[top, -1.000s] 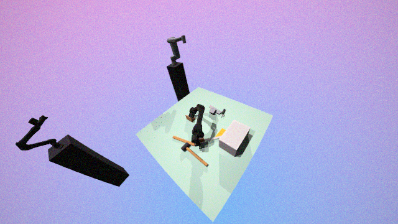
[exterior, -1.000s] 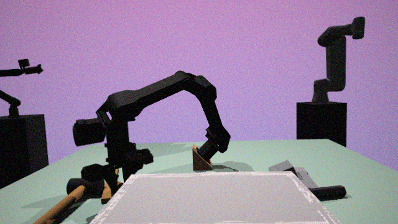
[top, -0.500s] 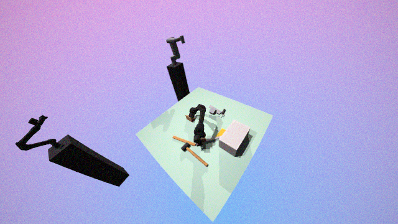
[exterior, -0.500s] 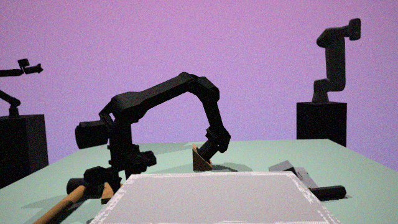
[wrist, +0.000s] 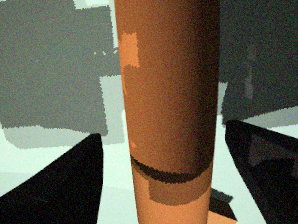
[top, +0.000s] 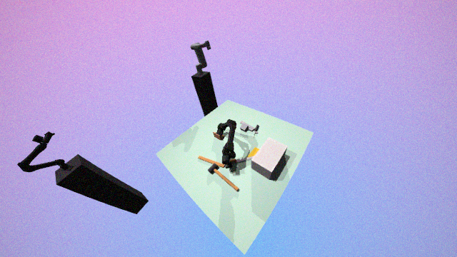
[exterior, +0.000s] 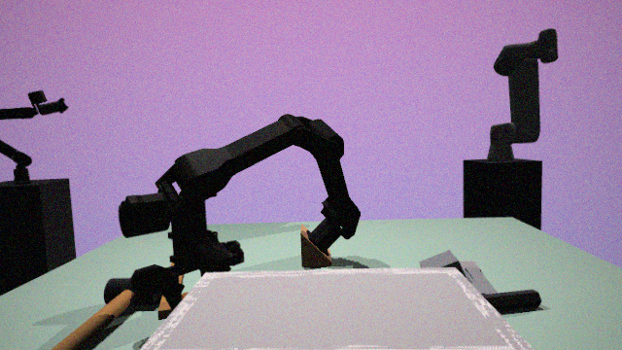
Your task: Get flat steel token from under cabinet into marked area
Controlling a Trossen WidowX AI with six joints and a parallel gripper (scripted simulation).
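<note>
- Standing part-way wide, the tool (top: 228, 165) (exterior: 170, 293) (wrist: 165, 136) holds nothing; its two dark fingers are well parted.
- Between those fingers runs the rod (top: 211, 161) (wrist: 170, 100), an orange-brown wooden shaft with a dark band around it. In the wrist view, a gap shows between it and each finger.
- From the tool, the rod's wooden part reaches away from the cabinet, out over the bench (top: 200, 189) (exterior: 408, 243).
- On the tool's cabinet side, a thin grey strip (top: 243, 159) points towards the cabinet (top: 269, 155) (exterior: 330, 308).
- Past that strip, beside the cabinet, lies the yellow patch (top: 253, 152), well apart from the tool.
- Near the tool lies the hammer (top: 226, 179) (exterior: 94, 316), its black head close by and its wooden handle slanting away.
- Further from the tool, on the same side as the arm's wooden foot (top: 218, 135) (exterior: 312, 253), rests a grey piece (top: 246, 126) with a dark handle (exterior: 515, 300).
- The arm (top: 231, 137) (exterior: 258, 145) arches from that foot over to the tool.
- Where the token lies relative to the tool, I cannot tell; it cannot be made out in any view.
- Far from the tool, beyond the bench's edges, two other arms (top: 201, 57) (exterior: 525, 97) stand on black pillars (top: 204, 91) (exterior: 502, 192).
</note>
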